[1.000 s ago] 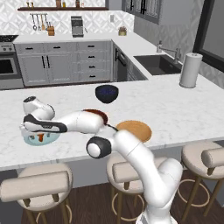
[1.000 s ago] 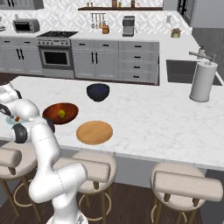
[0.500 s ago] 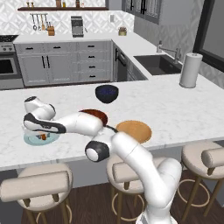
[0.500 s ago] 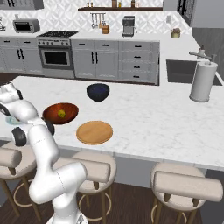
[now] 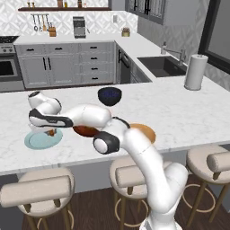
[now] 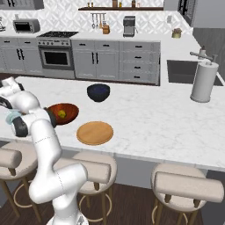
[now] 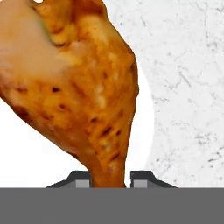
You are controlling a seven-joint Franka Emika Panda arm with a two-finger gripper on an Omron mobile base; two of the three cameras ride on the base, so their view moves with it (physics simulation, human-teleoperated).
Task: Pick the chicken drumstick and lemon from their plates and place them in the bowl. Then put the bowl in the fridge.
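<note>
Since a second ago the arm has risen slightly over the light-blue plate (image 5: 38, 141), lifting the chicken drumstick (image 7: 83, 87) off it. The hand view shows the jaws pinching the drumstick's narrow bone end between the two dark fingertips (image 7: 80, 180), the meaty end looming large above the plate's pale surface. The lemon (image 6: 62, 114) lies in the reddish-brown bowl (image 6: 70, 109). Beside the bowl sits the wooden plate (image 6: 95, 132), with a navy bowl (image 6: 98, 92) farther back on the marble counter (image 6: 154, 118).

chicken drumstick (image 7: 78, 92) close-up | narrow end between tool (image 7: 111, 179) fingertips | plate (image 7: 26, 162) beneath | marble counter (image 7: 188, 87)
</note>
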